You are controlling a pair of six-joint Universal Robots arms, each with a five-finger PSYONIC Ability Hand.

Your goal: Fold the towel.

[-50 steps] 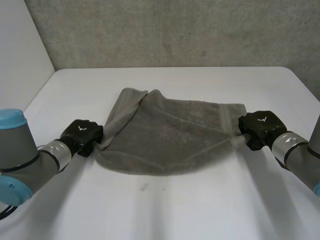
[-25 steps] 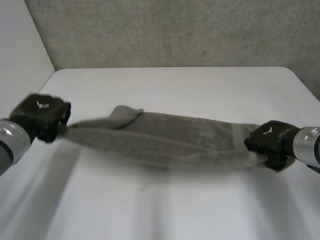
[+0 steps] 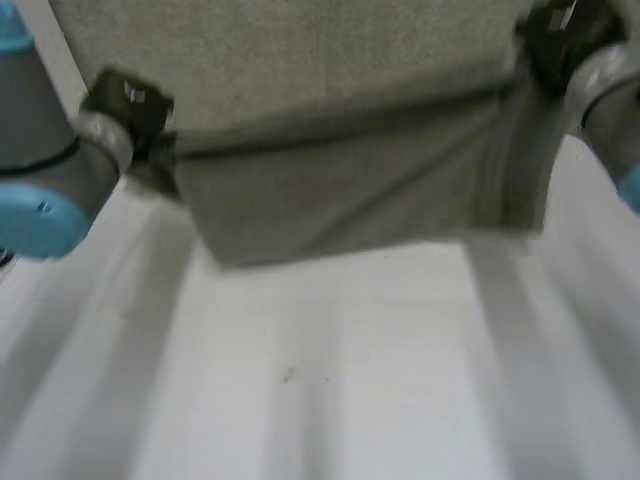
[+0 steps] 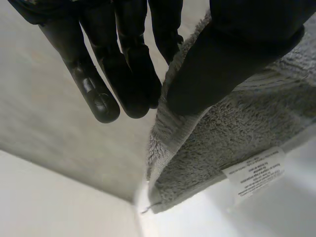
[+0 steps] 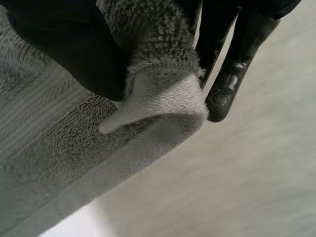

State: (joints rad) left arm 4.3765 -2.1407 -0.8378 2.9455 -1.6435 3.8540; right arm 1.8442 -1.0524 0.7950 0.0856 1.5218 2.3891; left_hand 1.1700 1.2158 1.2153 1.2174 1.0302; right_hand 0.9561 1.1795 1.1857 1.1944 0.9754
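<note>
grey towel (image 3: pixel 340 190) hangs stretched above the white surface (image 3: pixel 330 390), held up between both hands. left hand (image 3: pixel 125 100) pinches its left end between thumb and fingers (image 4: pixel 131 74), near a white label (image 4: pixel 254 173); right hand (image 3: pixel 560 35) grips the upper right corner likewise.

- The right hand (image 3: pixel 562 38) runs off the head view's edge, and its fingers cannot be made out there.
- The left hand (image 3: pixel 125 100) is too indistinct in that view to tell its fingers apart.
- The raised towel (image 3: pixel 340 190) screens the far tabletop (image 3: pixel 330 380).
- In the left wrist view, the thumb covers the towel edge it pinches, and the print on the label (image 4: pixel 254 173) is too small to read.
- In the right wrist view, the bunched corner hides part of the fingers (image 5: pixel 224 84).
</note>
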